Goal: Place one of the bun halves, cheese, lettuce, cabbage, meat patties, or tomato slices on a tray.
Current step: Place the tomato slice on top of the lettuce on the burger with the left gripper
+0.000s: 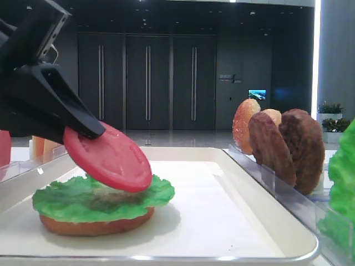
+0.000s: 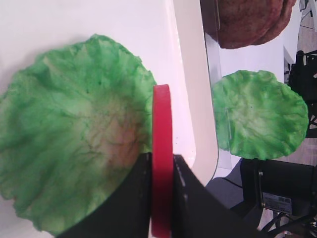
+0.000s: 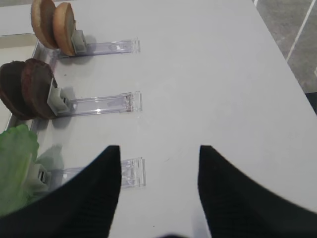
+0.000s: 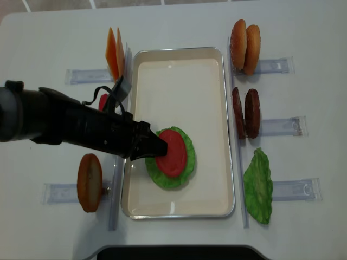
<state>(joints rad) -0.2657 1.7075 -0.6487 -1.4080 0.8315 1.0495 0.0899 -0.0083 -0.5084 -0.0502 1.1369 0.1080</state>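
My left gripper (image 4: pixel 157 147) is shut on a red tomato slice (image 4: pixel 173 153), gripped by its edge between both fingers (image 2: pixel 190 198). The slice hangs tilted just over a green lettuce (image 1: pixel 66 202) leaf, its lower edge at or near the leaf. The leaf lies on a bun half (image 1: pixel 94 226) in the near part of the off-white tray (image 4: pixel 179 70). In the right wrist view my right gripper (image 3: pixel 159 148) stands open over bare white table, with nothing between its fingers.
Clear racks flank the tray. On the right stand two bun halves (image 4: pixel 245 39), two meat patties (image 4: pixel 245 112) and a lettuce leaf (image 4: pixel 259 185). On the left are cheese slices (image 4: pixel 114 53), another tomato slice (image 4: pixel 103 100) behind my arm, and a bun half (image 4: pixel 89 182).
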